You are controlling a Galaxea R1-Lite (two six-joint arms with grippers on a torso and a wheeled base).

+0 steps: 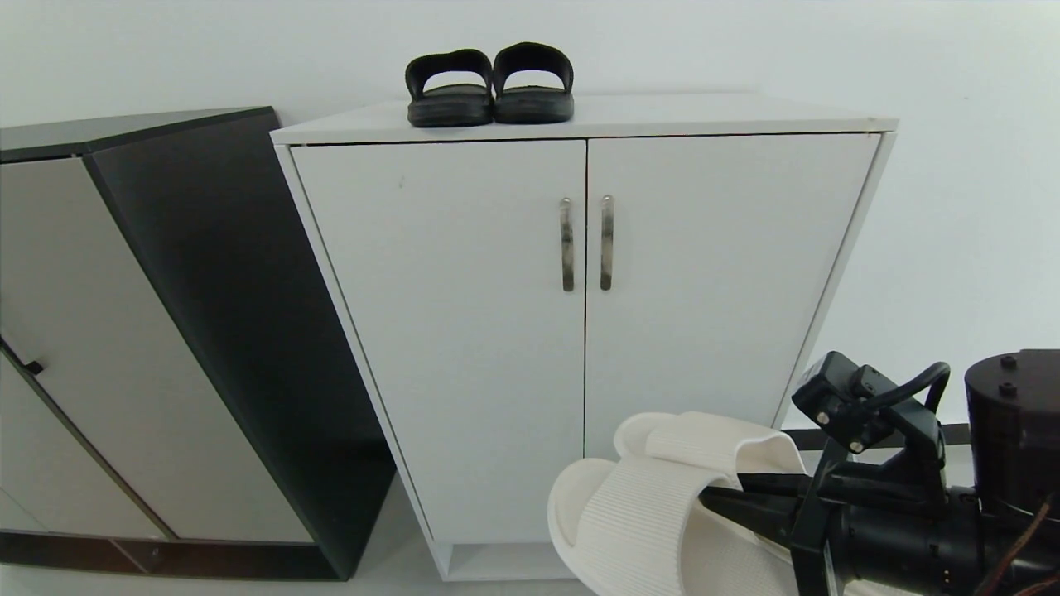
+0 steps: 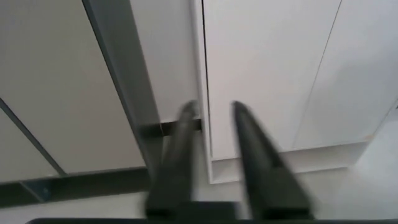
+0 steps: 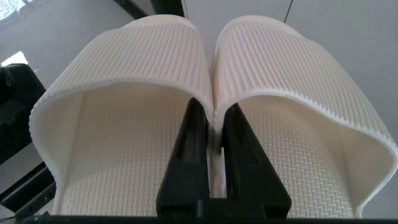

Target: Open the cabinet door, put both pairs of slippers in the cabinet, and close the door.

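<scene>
- Both doors of the white cabinet are shut, so I judge we're at the very first step: getting a door open.
- My right gripper is already loaded. Its fingers are pinched on the two inner strap edges of the white slippers, holding the pair together low in front of the right door.
- The black slippers sit side by side on top of the cabinet, heels facing me, untouched.
- My left gripper hangs with fingers apart and nothing between them. It is well back from the cabinets, pointing toward the seam with the dark cabinet.
- As I read it, the next move belongs to the free left arm: rise to the left handle, close on the bar, and pull along the door's swing without knocking the held pair.
- The head view gives me the handles and the black pair.
- The right wrist view gives me the pinch itself, right between the ribbed straps.
- The left wrist view gives me the spread fingers and the floor-level plinth.
</scene>
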